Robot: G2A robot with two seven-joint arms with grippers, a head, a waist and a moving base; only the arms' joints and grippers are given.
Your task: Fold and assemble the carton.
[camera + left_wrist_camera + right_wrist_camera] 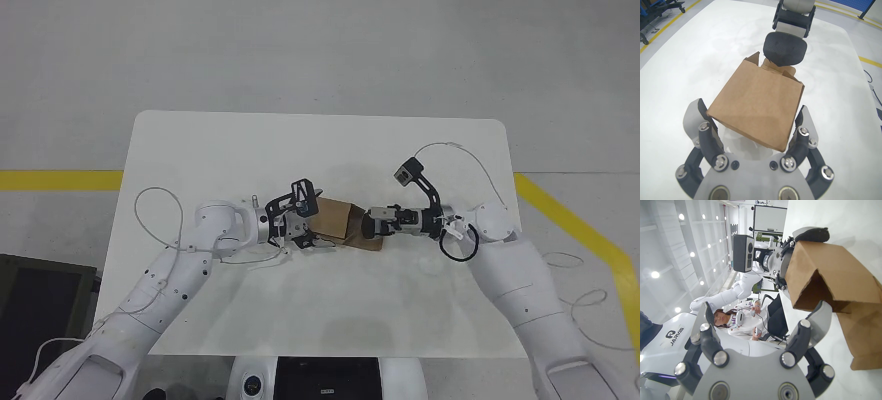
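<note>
A small brown carton (335,222) is held just above the middle of the white table (300,140), lying on its side between the two arms. My left gripper (751,113) is open wide around its closed end, a black pad (814,235) on either side of the carton (755,106). The other end of the carton (829,266) is open, with loose flaps (863,332) sticking out. My right gripper (762,308) is at that end, open wide. One of its fingers (784,49) rests against a flap; the other stands clear in the air.
A thin white cable (150,210) loops on the table beside the left arm, and another cable (470,160) arcs over the right arm. Bare table lies in front of and behind the carton. Yellow floor tape (60,180) runs past the table's edges.
</note>
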